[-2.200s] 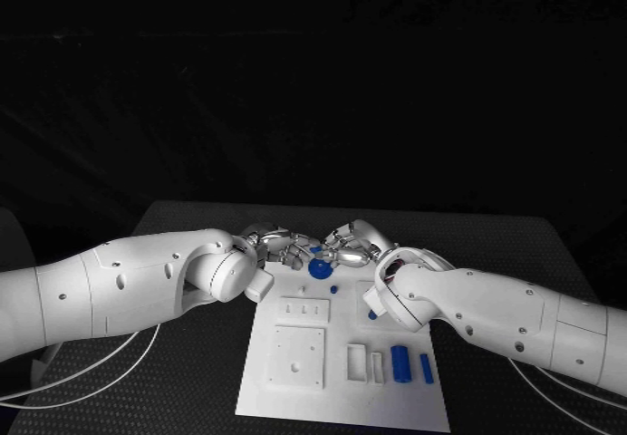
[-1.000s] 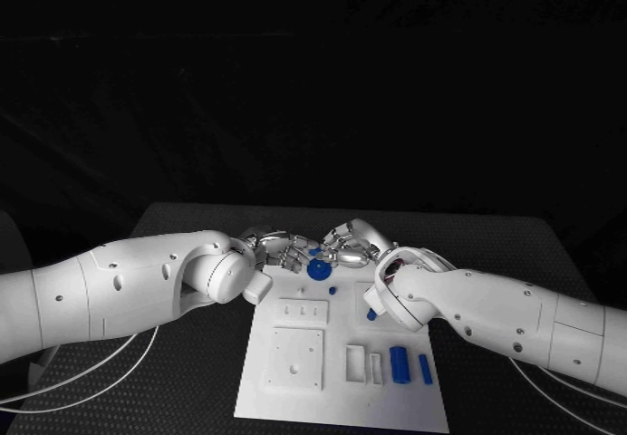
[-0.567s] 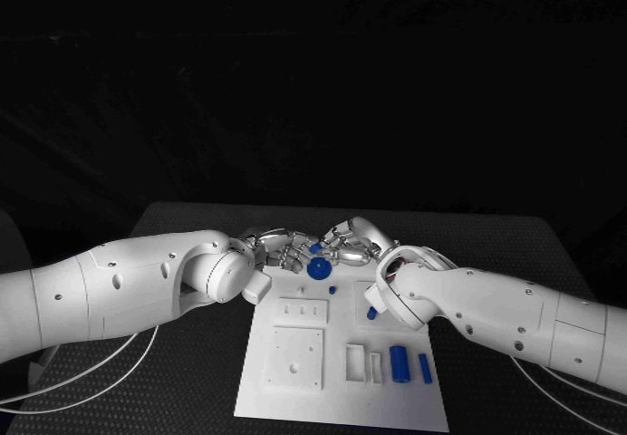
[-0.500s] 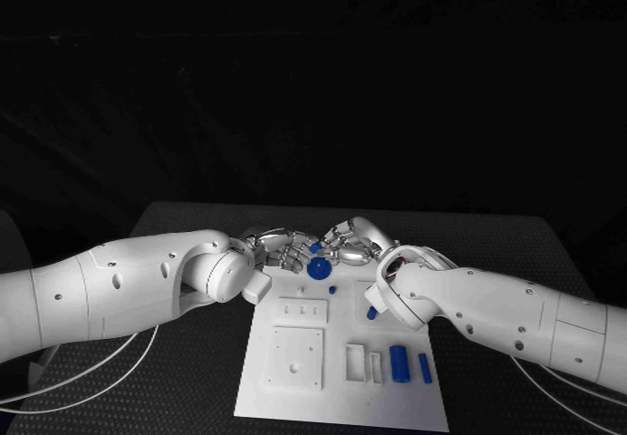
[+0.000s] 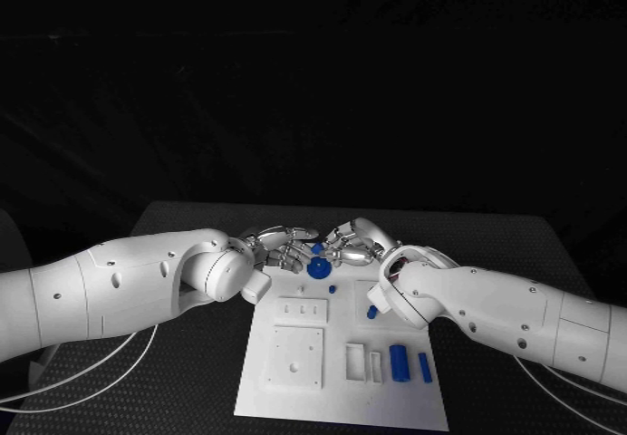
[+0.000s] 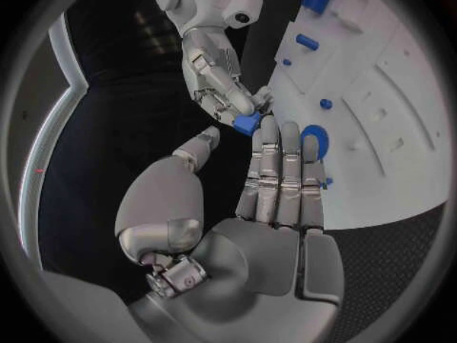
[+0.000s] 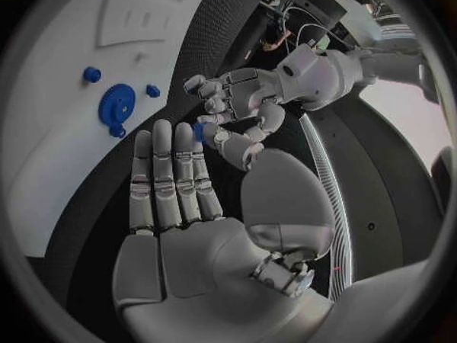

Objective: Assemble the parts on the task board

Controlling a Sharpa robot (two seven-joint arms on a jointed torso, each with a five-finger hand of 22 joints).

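- One small blue block (image 5: 315, 247) is the piece in play. It's off the board (image 5: 340, 399), up in the air over the board's far end, btw the two hands' fingertips.
- Left hand (image 5: 271, 249) comes at it from the robot's left, right hand (image 5: 352, 246) from the right; both about equally near, fingertips meeting at the block.
- Grip: both hands touch the block in the wrist views, but the right one most likely carries it. Left hand's fingers lie straight & side by side in its own wrist view; same for the right hand in its own. So most likely hold for the right, no hold for the left.
- Block is too small to read a long axis.
- Just below the hands, on the board: blue disc (image 5: 319, 266), lying flat. Prob. where the block goes, but the next move would be the left hand drawing back, w/ the right hand keeping the block up.
- Nearer the robot on the board: small blue peg (image 5: 332, 290), second peg (image 5: 371, 313) half under the right arm, then a thick blue cylinder (image 5: 400, 362) and a thin blue rod (image 5: 426, 367) lying side by side, long axes pointing away from the robot.
- Board lies mid counter (image 5: 183, 362), long side running away from the robot.
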